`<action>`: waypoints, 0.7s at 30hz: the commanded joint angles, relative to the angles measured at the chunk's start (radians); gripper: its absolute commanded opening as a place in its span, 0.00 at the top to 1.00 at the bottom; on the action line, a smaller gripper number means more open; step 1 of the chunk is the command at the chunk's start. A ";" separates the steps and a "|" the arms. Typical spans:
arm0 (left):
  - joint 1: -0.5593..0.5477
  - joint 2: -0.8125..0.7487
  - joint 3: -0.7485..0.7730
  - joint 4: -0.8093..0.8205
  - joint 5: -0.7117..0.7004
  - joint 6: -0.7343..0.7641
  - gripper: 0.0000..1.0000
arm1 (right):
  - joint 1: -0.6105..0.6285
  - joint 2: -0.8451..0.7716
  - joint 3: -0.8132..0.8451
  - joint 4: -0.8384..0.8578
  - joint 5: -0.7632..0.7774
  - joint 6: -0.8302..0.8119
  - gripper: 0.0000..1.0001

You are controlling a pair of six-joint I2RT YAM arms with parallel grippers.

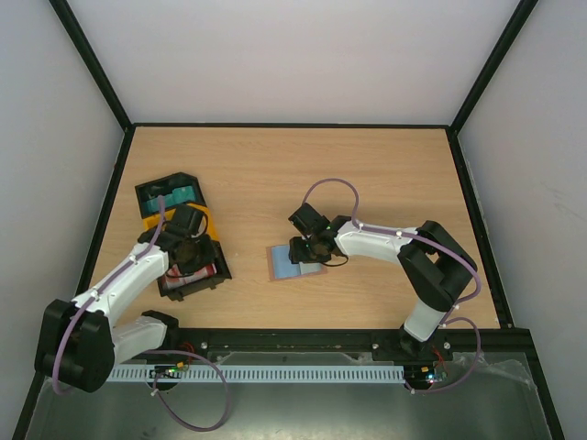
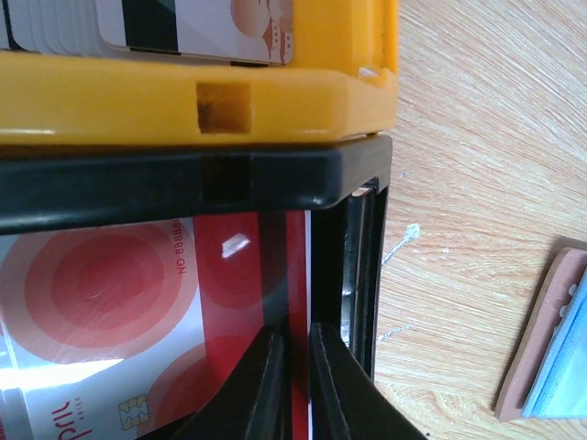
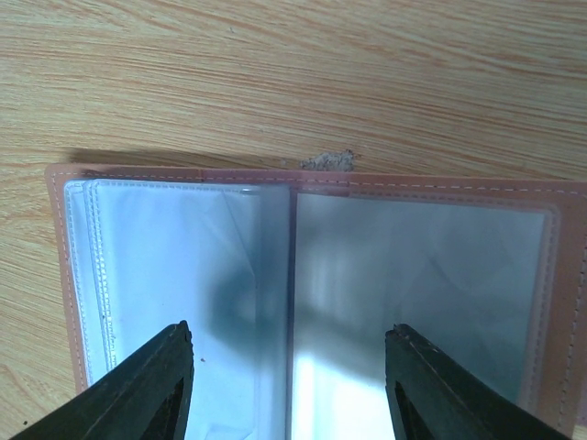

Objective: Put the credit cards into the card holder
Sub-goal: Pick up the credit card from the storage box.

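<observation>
At the table's (image 1: 367, 165) left side we're holding the L gripper (image 2: 295, 348) down in the black tray (image 2: 165, 188). Its jaws are sitting nearly together at the right edge of the red-and-white card (image 2: 101, 293) lying inside; can't tell whether they're pinching it. A yellow tray (image 2: 138, 101) w/ another card (image 2: 202, 23) is sitting just beyond. Near centre we're holding the R gripper (image 3: 289, 335), part open, over the card holder (image 3: 413, 266), which is lying open and flat on the table.
</observation>
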State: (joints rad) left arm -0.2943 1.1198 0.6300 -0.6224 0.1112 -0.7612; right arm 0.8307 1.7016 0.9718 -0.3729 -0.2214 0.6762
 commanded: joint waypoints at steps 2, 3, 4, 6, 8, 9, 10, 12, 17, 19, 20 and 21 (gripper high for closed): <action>-0.001 0.012 0.043 -0.074 -0.057 0.013 0.90 | -0.004 0.002 -0.005 0.006 0.009 -0.012 0.45; -0.002 0.009 0.053 -0.090 -0.070 0.016 0.90 | -0.004 0.003 -0.004 0.006 0.008 -0.013 0.45; -0.001 0.005 0.062 -0.105 -0.082 0.018 0.90 | -0.003 0.005 -0.003 0.006 0.007 -0.012 0.45; -0.001 -0.006 0.072 -0.127 -0.097 0.020 0.91 | -0.004 0.007 0.003 0.006 0.005 -0.014 0.45; -0.002 -0.015 0.072 -0.132 -0.099 0.020 0.93 | -0.004 0.008 0.005 0.005 0.005 -0.015 0.45; -0.001 -0.015 0.072 -0.129 -0.094 0.021 0.96 | -0.003 0.009 0.006 0.004 0.005 -0.015 0.45; -0.002 -0.015 0.072 -0.126 -0.085 0.024 0.97 | -0.004 0.010 0.007 0.005 0.005 -0.016 0.45; -0.001 -0.015 0.078 -0.116 -0.054 0.030 0.97 | -0.004 0.012 0.009 0.002 0.004 -0.016 0.45; -0.001 -0.021 0.095 -0.098 0.007 0.047 0.97 | -0.003 0.008 0.004 0.003 0.004 -0.014 0.45; -0.001 -0.024 0.104 -0.102 0.015 0.051 0.97 | -0.003 0.008 0.003 0.005 0.005 -0.014 0.45; -0.001 -0.024 0.106 -0.105 0.016 0.055 0.97 | -0.003 0.009 0.002 0.006 0.004 -0.013 0.45; -0.001 -0.026 0.109 -0.109 0.016 0.057 0.97 | -0.003 0.009 0.001 0.007 0.003 -0.013 0.45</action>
State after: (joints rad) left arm -0.2943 1.1149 0.7025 -0.7128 0.0948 -0.7273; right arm 0.8307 1.7016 0.9718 -0.3721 -0.2272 0.6727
